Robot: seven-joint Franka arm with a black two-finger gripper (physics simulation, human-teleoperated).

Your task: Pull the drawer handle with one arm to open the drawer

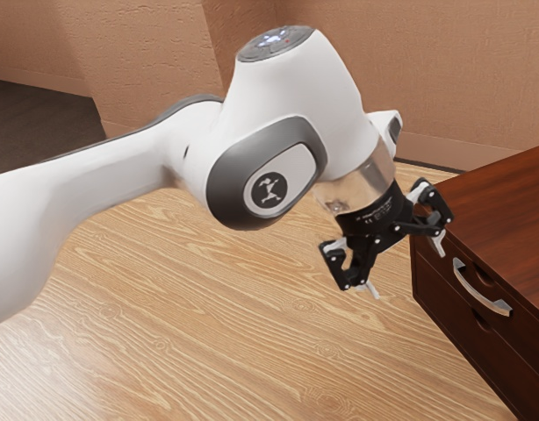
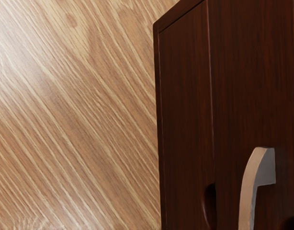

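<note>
- Dark reddish-brown wood makes up the cabinet [image 1: 506, 197] seen at the exterior view's right edge, which is set on a pale, strongly grained wooden surface [image 1: 208, 333].
- The drawer [image 1: 441, 298] is placed in the cabinet's front face, just under the top. Its front is seen level with the wood around it, so it is read as shut.
- A curved silver handle [image 1: 480, 288] is fixed across the drawer front, fastened at both ends and bowed away from the wood in the middle.
- The white arm [image 1: 103, 193] is brought in from the exterior view's left, and the black gripper [image 1: 406, 263] is held just beside the cabinet's near front corner, tilted toward the drawer.
- The claw is spread wide. One finger [image 1: 438, 237] is seen against the cabinet's front edge and the other finger [image 1: 350, 267] is held further out over the wooden surface.
- Whether the finger by the edge is touching the cabinet cannot be told.
- The handle is found to the exterior view's right of the gripper and lower, apart from both fingers.
- In the wrist view the cabinet [image 2: 233, 72] is seen close ahead of the hand. The handle [image 2: 254, 187] is raised off the drawer front with a dark hollow beside it, and the wooden surface [image 2: 65, 120] is spread beyond the cabinet's edge.
- Tan walls [image 1: 480, 70] are seen behind the scene.
</note>
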